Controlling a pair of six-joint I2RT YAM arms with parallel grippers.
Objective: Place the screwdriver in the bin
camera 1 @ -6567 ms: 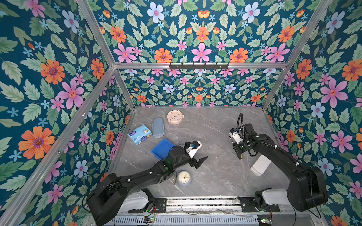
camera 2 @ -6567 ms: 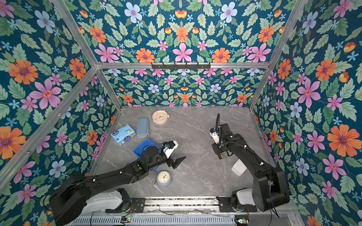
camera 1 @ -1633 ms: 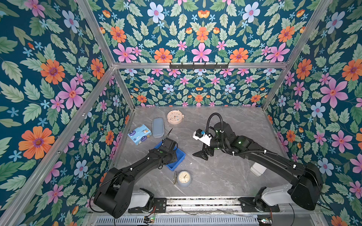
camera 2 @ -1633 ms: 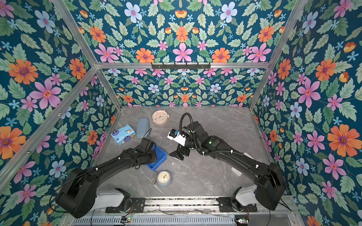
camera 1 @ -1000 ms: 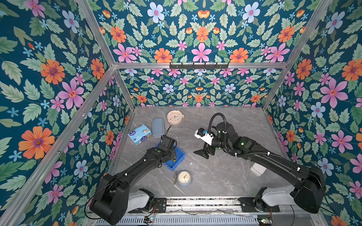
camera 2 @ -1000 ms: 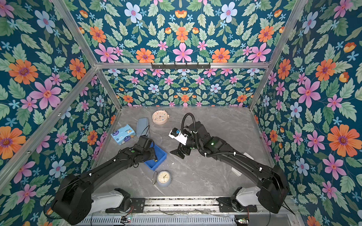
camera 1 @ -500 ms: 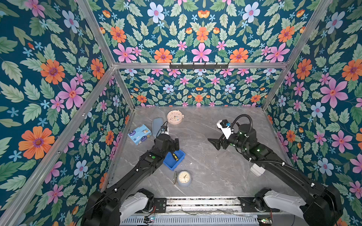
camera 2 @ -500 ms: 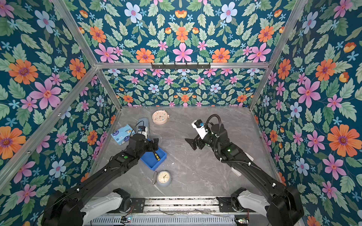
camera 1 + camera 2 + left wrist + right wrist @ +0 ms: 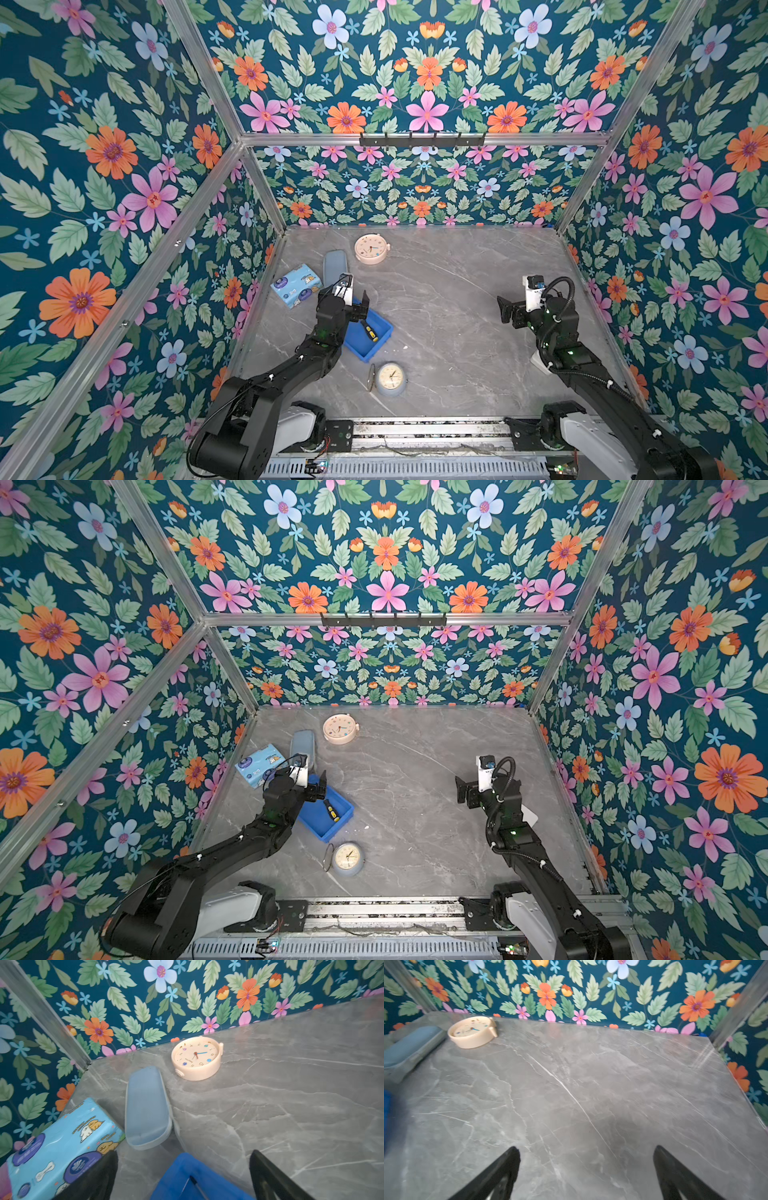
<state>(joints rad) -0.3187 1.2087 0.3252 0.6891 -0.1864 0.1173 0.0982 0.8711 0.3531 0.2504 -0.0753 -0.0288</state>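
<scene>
While the left tool [image 9: 353, 305] hangs open over the bin [image 9: 365, 349], screwdriver [image 9: 369, 331] lying inside just beside it, right tool [image 9: 509, 311] open, well apart.

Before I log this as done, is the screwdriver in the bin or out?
In: the screwdriver lies inside the bin's walls, free of the open left gripper.

Black-and-yellow screwdriver [image 9: 369, 332] lies inside blue bin [image 9: 380, 345].

Table [image 9: 457, 332]; bin [image 9: 374, 348]; case [image 9: 334, 266]; tissues [image 9: 296, 286]; clocks [image 9: 371, 248]
</scene>
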